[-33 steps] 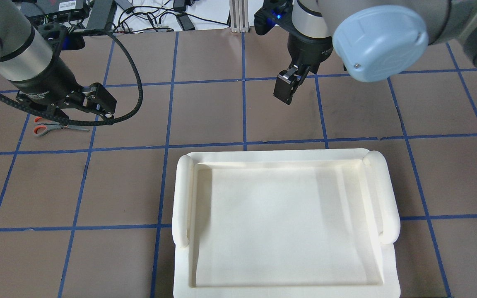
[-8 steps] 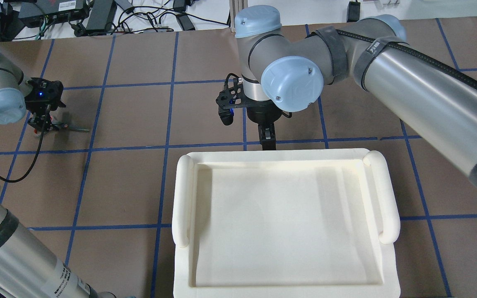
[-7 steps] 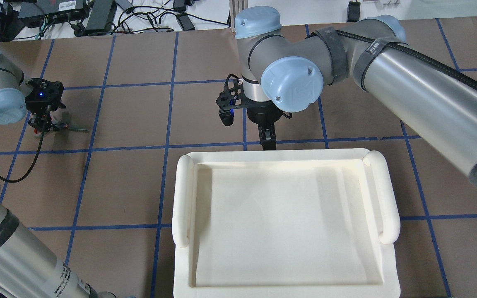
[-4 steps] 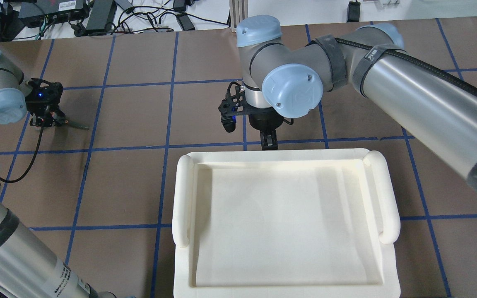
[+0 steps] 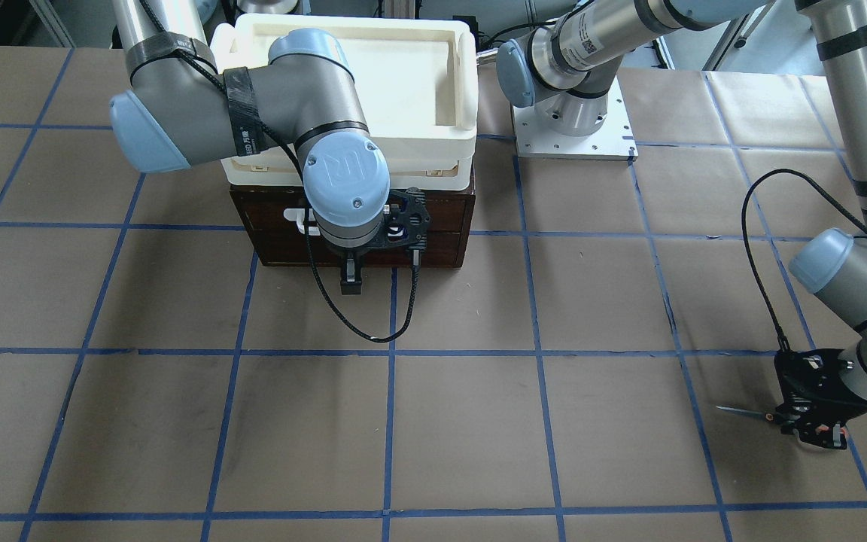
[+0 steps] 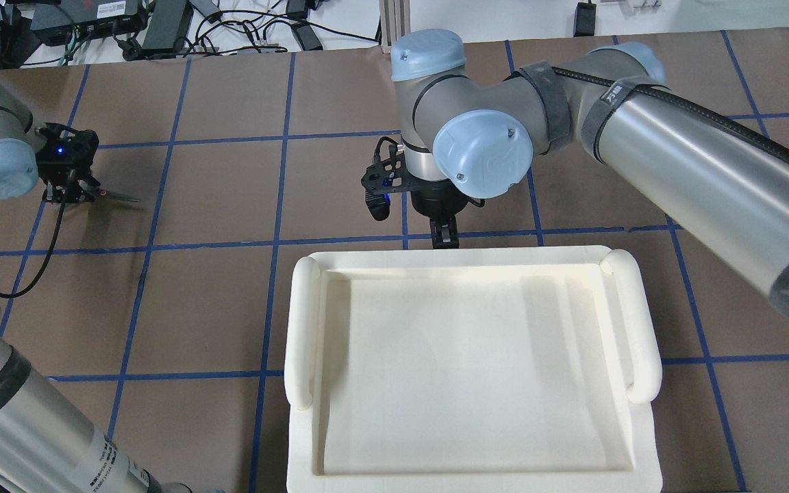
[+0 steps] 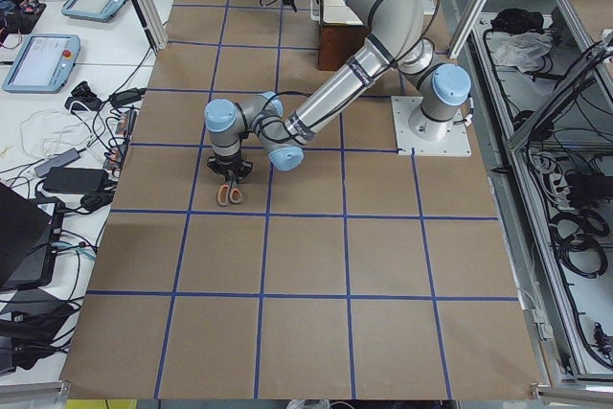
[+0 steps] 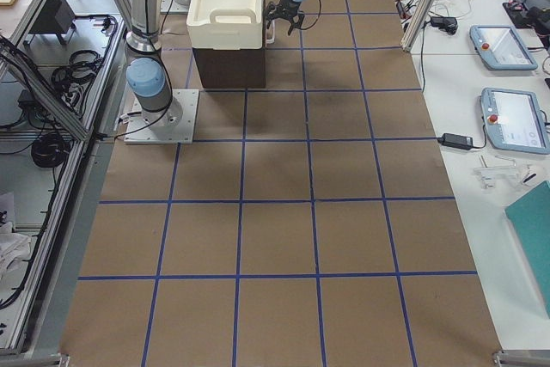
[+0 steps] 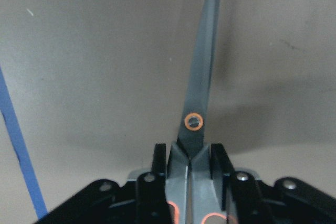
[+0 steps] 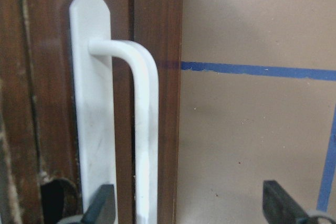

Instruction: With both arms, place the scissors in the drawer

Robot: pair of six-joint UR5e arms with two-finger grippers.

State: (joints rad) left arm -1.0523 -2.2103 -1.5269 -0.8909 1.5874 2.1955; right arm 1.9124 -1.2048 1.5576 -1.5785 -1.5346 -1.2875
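The scissors [image 9: 202,93] are clamped at the handle end between my left gripper's fingers [image 9: 160,157]. The blades point away over the brown paper. In the overhead view my left gripper [image 6: 66,194] is at the far left, with the blade [image 6: 124,198] sticking out to the right. My right gripper [image 6: 445,236] is open and hangs in front of the dark brown drawer [image 5: 433,226], which is shut. In the right wrist view the white bar handle [image 10: 144,129] lies between the open fingers [image 10: 100,211], close to the left one and untouched.
A white plastic tray [image 6: 302,329] sits on top of the drawer cabinet [image 8: 228,66]. Brown paper with blue tape lines covers the table. The left arm's black cable [image 6: 38,267] loops over it. Cables and power boxes [image 6: 161,20] lie beyond the far edge.
My left gripper has come down, closed on the scissors and moved them slightly away from the robot. My right arm has come down in front of the drawer and edged a little toward it.
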